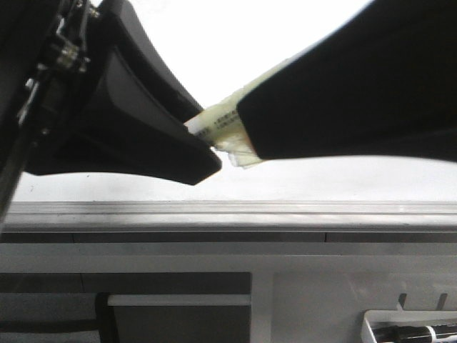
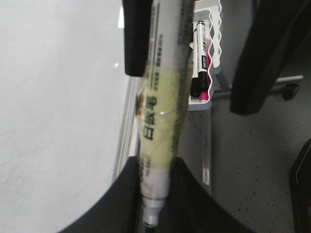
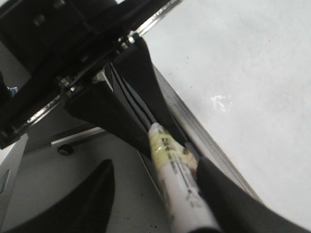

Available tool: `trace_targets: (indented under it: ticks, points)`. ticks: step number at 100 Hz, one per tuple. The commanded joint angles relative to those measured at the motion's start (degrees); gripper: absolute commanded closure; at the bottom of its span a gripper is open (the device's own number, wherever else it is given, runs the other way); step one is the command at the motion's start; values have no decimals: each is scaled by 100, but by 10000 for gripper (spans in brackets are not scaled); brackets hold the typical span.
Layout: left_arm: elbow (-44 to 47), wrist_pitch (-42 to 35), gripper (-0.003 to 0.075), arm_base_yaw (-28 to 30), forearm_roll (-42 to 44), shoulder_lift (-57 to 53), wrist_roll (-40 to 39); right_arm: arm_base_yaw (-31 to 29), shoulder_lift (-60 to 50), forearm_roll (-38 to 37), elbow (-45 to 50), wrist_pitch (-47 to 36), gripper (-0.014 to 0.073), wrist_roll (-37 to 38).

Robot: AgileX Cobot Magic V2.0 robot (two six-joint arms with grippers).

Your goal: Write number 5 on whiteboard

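Along the near edge of the whiteboard [image 1: 235,187], just above its grey metal rail [image 1: 228,209], both arms meet over one marker [image 1: 221,123]. The board is the largest thing here, glossy and white, and no stroke of the number 5 shows on any part of it in view; the writing looks not yet begun.

The left claw [image 2: 154,194] is clenched on one end of the marker, the barrel running out between its dark fingers [image 2: 121,199]. The right claw [image 3: 160,194] stands around the other end; one finger [image 3: 228,204] lies against the barrel, the other sits apart, so I cannot tell whether it truly grips. The two seem to be passing the marker over or pulling its cap.

The risk lies in that shared hold. If both pull at an angle, the marker may twist or slip in the fingers and drop past the rail to the floor. If one lets go early, it may tip. A skewed grip afterwards would spoil the strokes.

Beyond the rail a white rack [image 2: 214,58] holds spare markers [image 2: 197,63].
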Motion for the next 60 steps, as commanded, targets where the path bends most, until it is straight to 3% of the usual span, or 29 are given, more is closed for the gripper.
trace_targets:
  ticks: [1,26,60]
  points:
    - [-217,-407,741,-80,-182,-132,-16,15,-11,-67,-197,-660,259,-61]
    - [-217,-407,741,-320,-226,-132,-16,15,-11,-67,-197,-647,264,-61]
    - [-217,-431,741,-320,-226,-132,-16,15,-11,-67,-197,-202,526,-61]
